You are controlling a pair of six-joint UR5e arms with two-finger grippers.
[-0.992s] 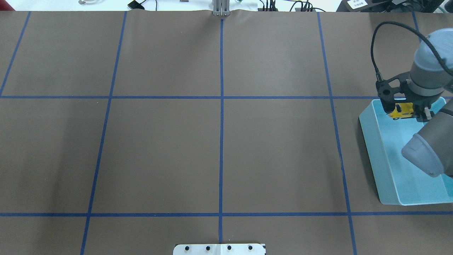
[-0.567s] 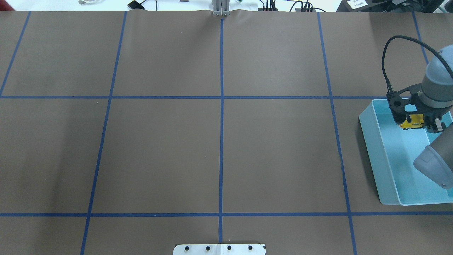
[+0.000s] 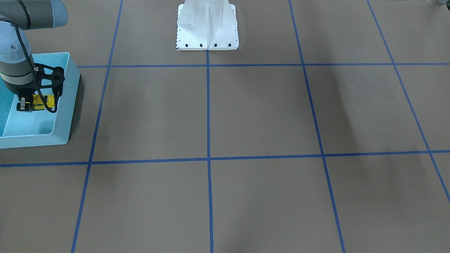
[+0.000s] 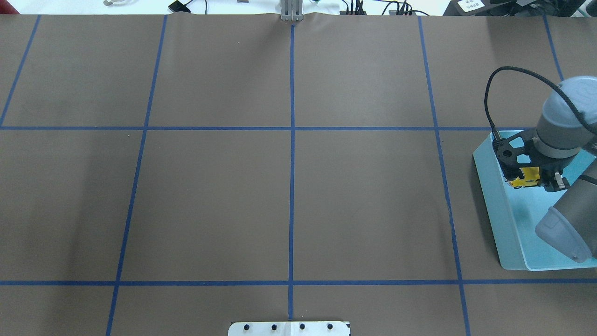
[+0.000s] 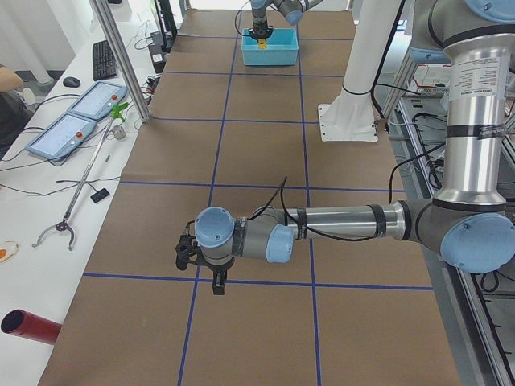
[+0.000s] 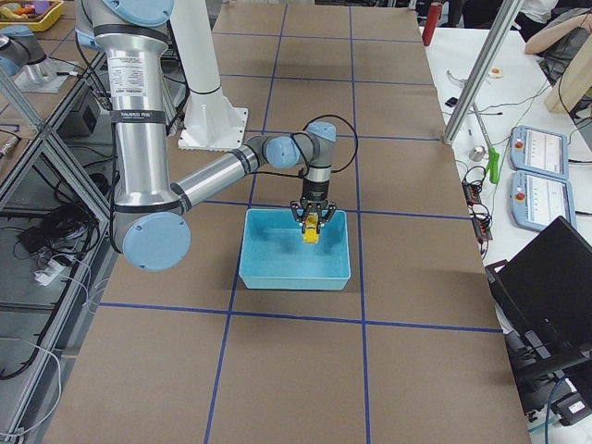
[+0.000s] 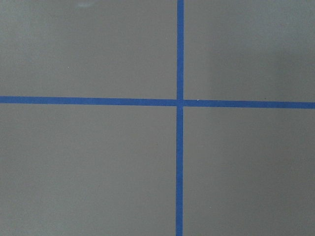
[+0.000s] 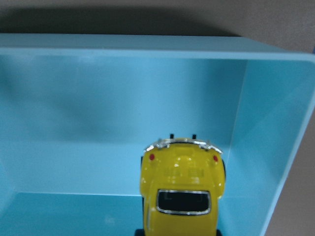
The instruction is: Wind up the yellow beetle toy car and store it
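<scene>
On my screen the right gripper (image 4: 531, 180) has its two fingers closed on the sides of the yellow beetle toy car (image 4: 525, 177), and it points down into the light blue bin (image 4: 488, 196). The car hangs inside the bin, close to one short wall and just beside a long wall. In the right wrist view its rear window faces the camera, with the bin wall behind it. I cannot tell if its wheels touch the bin floor. The left gripper (image 5: 187, 253) is well apart from the bin, high over the brown table cover (image 4: 214, 200). I cannot tell how far its fingers are open. Its wrist camera shows only a crossing of blue tape lines (image 7: 179, 103).
</scene>
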